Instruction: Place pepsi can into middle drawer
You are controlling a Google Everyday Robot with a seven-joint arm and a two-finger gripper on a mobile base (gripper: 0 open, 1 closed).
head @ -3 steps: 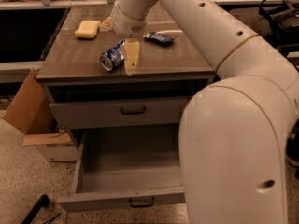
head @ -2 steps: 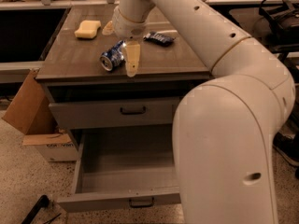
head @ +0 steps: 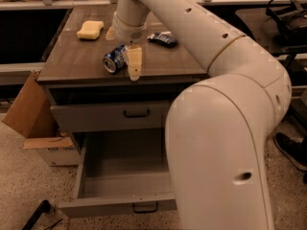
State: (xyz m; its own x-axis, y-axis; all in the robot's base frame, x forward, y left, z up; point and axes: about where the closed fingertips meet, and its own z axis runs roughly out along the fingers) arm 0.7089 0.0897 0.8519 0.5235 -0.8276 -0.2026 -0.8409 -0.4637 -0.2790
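Note:
The pepsi can (head: 114,61), blue with a silver end, lies on its side on the brown tabletop (head: 76,61) near the front edge. My gripper (head: 128,63) is down at the can's right side, right against it or nearly so; whether it holds the can does not show. The middle drawer (head: 120,206) is pulled open below, its grey inside bare, its front with a small dark handle nearest the camera. My big white arm covers the drawer's right part.
The upper drawer front (head: 108,116) is shut. A yellow sponge (head: 90,29) lies at the back left of the tabletop and a dark-blue snack packet (head: 162,38) behind the gripper. A cardboard box (head: 33,121) stands on the floor at left.
The gripper stays beside the can, which has not moved on the tabletop. The arm's bulk has shifted slightly left in view.

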